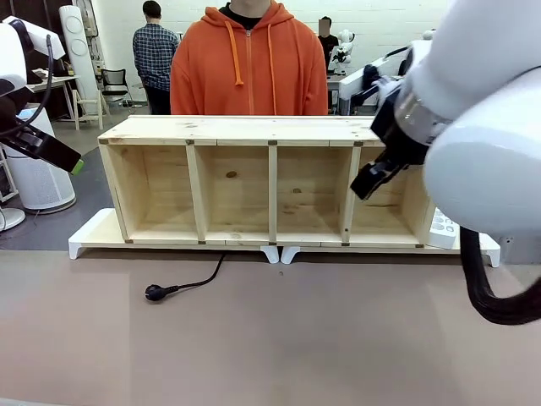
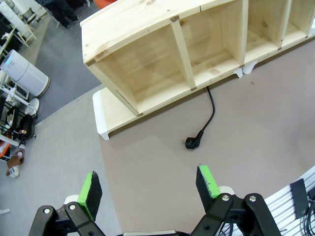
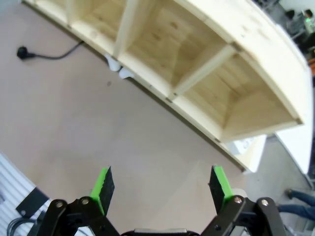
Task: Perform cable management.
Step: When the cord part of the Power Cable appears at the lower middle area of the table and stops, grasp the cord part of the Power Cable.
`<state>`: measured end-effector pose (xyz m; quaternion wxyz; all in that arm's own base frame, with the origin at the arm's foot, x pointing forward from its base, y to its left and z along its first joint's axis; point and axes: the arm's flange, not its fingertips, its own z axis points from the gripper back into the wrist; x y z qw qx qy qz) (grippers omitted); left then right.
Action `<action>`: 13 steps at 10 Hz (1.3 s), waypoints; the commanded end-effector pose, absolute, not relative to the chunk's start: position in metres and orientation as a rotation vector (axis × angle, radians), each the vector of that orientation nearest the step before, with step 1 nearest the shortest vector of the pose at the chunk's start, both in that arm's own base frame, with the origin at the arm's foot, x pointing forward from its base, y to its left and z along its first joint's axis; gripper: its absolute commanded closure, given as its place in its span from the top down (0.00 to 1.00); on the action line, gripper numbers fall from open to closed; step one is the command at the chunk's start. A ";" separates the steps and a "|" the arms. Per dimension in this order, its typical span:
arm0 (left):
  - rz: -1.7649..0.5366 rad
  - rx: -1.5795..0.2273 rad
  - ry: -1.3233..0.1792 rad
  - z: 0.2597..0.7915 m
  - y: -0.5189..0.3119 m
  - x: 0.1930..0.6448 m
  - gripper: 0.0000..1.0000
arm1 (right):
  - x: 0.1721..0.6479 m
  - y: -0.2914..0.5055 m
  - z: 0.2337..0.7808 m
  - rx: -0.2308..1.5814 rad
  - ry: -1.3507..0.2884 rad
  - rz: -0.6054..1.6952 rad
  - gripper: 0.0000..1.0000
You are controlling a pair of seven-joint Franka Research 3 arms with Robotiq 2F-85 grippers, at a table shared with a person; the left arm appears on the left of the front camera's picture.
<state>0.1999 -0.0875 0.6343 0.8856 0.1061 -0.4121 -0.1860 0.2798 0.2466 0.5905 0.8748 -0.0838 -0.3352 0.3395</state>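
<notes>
The black cable (image 1: 196,282) lies on the brown counter (image 1: 270,338), its plug (image 1: 155,293) loose in front of the wooden shelf (image 1: 237,131) and the cord running in under the shelf's base (the right wrist view takes in the white power strip (image 3: 243,146) at the shelf's end). Above the counter, the left pincer (image 2: 147,184) and the right pincer (image 3: 160,184) hover with jaws apart, holding nothing. The front view adds a person (image 1: 248,68) in an orange hoodie behind the shelf.

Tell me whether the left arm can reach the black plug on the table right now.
Probably yes. The plug lies on bare table in front of the wooden shelf, and the left fingers stand open, aimed toward it, with nothing between.
</notes>
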 end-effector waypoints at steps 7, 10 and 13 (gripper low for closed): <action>-0.383 0.215 -0.861 0.634 -0.089 0.201 1.00 | 0.349 0.320 0.543 -0.047 -0.545 1.005 1.00; -0.383 0.215 -0.861 0.634 -0.089 0.201 1.00 | 0.379 0.346 0.523 -0.012 -0.513 1.183 1.00; -0.383 0.215 -0.861 0.634 -0.089 0.201 1.00 | 0.404 0.376 0.501 0.038 -0.475 1.309 1.00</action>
